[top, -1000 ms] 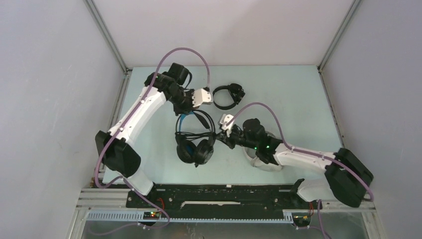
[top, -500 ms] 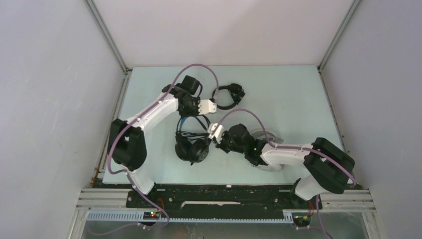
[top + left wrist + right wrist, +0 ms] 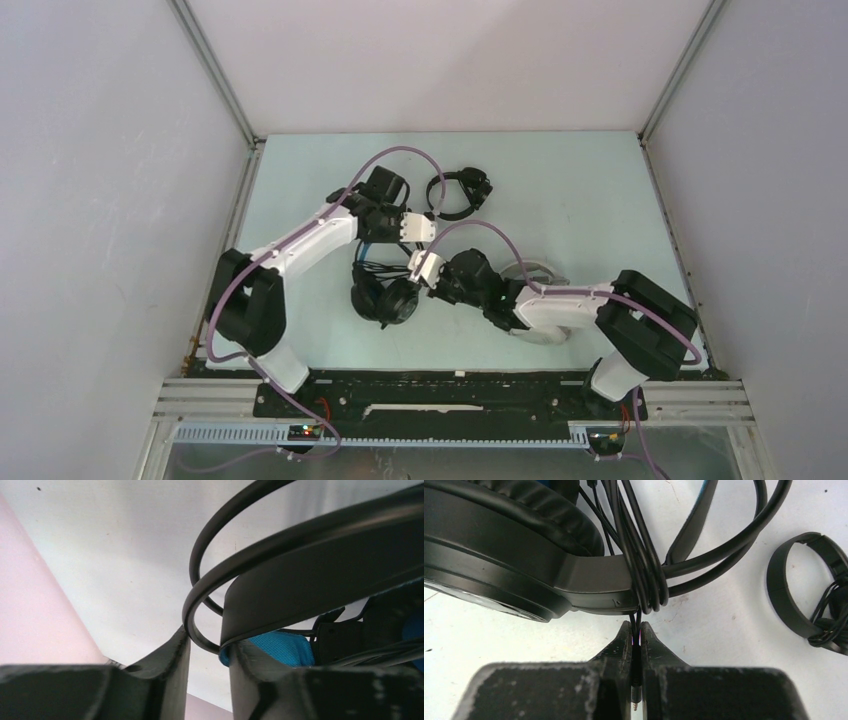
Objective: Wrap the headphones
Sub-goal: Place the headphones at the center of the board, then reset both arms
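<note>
Right gripper (image 3: 636, 628): closed tight, pinching a thin black cable (image 3: 644, 570) near what looks like its plug, seen low between the fingers. Cable wound in several turns around the arm of the bulky black over-ear headphones (image 3: 499, 545), just beside one padded ear cup. Thicker headband hoops of the same headphones arching beyond.

Left gripper (image 3: 210, 642): parted by a narrow gap, set at the rim of the same headphones' broad black headband (image 3: 320, 575), with blue mesh lining (image 3: 280, 647) showing on the underside. One finger touching the band; firm hold or not, impossible to tell. Thick black headband hoop (image 3: 220, 525) arching just past the fingertips.

Bulky pair: lying near the middle of the pale green tabletop (image 3: 600, 200), between the two grippers, ear cups toward the near edge.

Small thin black on-ear headphones (image 3: 458, 192): flat on the tabletop farther back, just beyond the left gripper, apart from the bulky pair, own thin cable bunched at one ear piece.

Large white over-ear headphones (image 3: 541, 270): right of centre, mostly hidden beneath the right arm (image 3: 570, 300).
</note>
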You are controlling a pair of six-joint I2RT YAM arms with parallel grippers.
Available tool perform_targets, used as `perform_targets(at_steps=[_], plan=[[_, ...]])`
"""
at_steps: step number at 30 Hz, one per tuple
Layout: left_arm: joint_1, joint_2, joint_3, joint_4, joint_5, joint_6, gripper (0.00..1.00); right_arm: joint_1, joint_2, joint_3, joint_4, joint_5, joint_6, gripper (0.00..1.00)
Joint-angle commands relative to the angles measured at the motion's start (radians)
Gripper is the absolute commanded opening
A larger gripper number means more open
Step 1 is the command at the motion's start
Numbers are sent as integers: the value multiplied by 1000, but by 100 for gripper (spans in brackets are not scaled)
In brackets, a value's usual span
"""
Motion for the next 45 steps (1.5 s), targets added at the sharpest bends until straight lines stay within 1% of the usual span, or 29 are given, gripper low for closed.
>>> perform_targets(at_steps=[1, 6, 11, 13, 19, 20, 21, 25, 28, 31, 32, 33, 35, 39, 42, 45], plan=[[-4, -88, -33, 59, 33, 27, 42, 8, 18, 50, 27, 59, -59, 0], [-12, -113, -49, 57, 142, 17, 52, 8, 27, 50, 32, 67, -98, 0], [-15, -117, -55, 39, 213, 0, 58, 8, 43, 57, 29, 65, -120, 0], [-15, -121, -51, 20, 239, -4, 65, 8, 46, 58, 27, 64, -124, 0], [-15, -160, -52, 35, 318, -51, 68, 8, 65, 57, 33, 72, -142, 0], [-12, -171, -55, 49, 328, -72, 73, 9, 69, 57, 32, 77, -151, 0], [-9, -188, -61, 69, 336, -93, 74, 9, 73, 57, 32, 84, -156, 2], [17, -249, -107, 241, 293, -269, 77, 8, 86, 57, 13, 114, -174, 10], [49, -284, -107, 296, 311, -422, 80, 6, 97, 57, -8, 129, -187, 15], [73, -316, -96, 328, 285, -558, 87, 6, 99, 57, -25, 139, -197, 19], [77, -321, -80, 313, 271, -593, 97, 6, 96, 57, -34, 139, -200, 21], [81, -327, -64, 296, 258, -630, 99, 6, 92, 57, -43, 138, -202, 23], [84, -341, -42, 276, 232, -698, 100, 7, 80, 56, -69, 131, -204, 27], [86, -396, -24, 234, 194, -773, 100, 4, 27, 57, -153, 117, -186, 29], [86, -455, -32, 217, 163, -799, 100, 0, -66, 57, -240, 86, -141, 31], [86, -519, -32, 221, 100, -866, 100, -21, -180, 57, -328, 23, -66, 35]])
